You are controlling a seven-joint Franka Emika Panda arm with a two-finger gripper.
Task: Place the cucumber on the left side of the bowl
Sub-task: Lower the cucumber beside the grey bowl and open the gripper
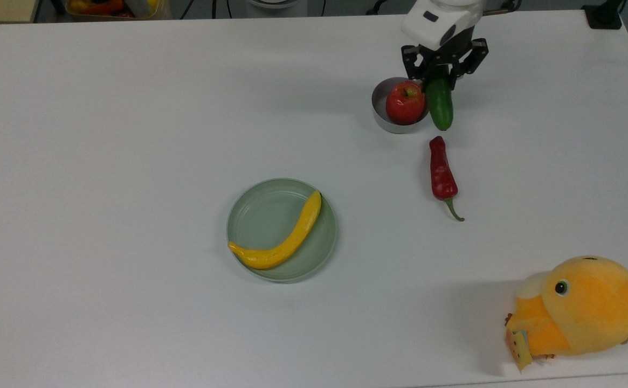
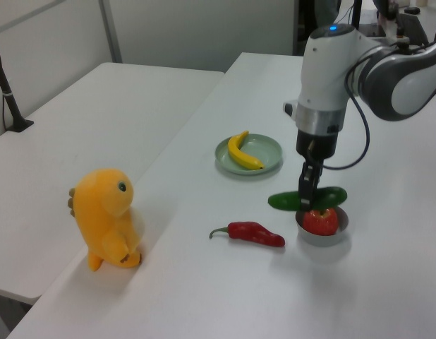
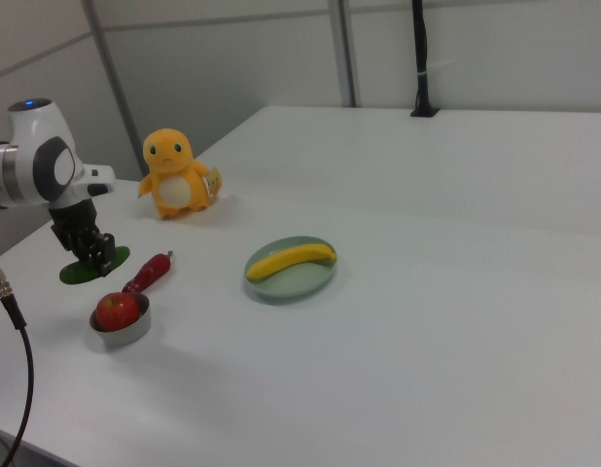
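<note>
1. We are seeing the tool [image 1: 439,75] pinching the cucumber [image 1: 439,102] near its middle, its two fingers pressed against the cucumber's sides.
2. In the top view, the cucumber is hanging just beside the bowl [image 1: 382,116], on the top view's right of it, and its visible end is pointing toward the red chili [image 1: 441,171] below.
3. In the left view, we are watching the cucumber [image 2: 283,200] lying level in the tool [image 2: 307,194], above the bowl's [image 2: 318,237] far rim; we cannot tell whether it is touching the rim.
4. In the right view, the cucumber [image 3: 90,267] is sitting under the tool [image 3: 88,249] on the right view's left of the chili [image 3: 149,273] and beyond the bowl [image 3: 125,334]; we cannot tell whether it is resting on the table [image 3: 398,350] or being held off it.
5. A red apple [image 1: 404,102] is sitting inside the bowl.
6. The chili is lying on the table [image 1: 130,134] near the bowl, apart from it, with its green stem pointing away from the bowl.
7. A curved yellow fruit [image 1: 284,241] is lying across a pale green plate [image 1: 249,215], well apart from the bowl.
8. An orange plush toy [image 1: 580,307] is standing near the table's corner, well apart from everything else.
</note>
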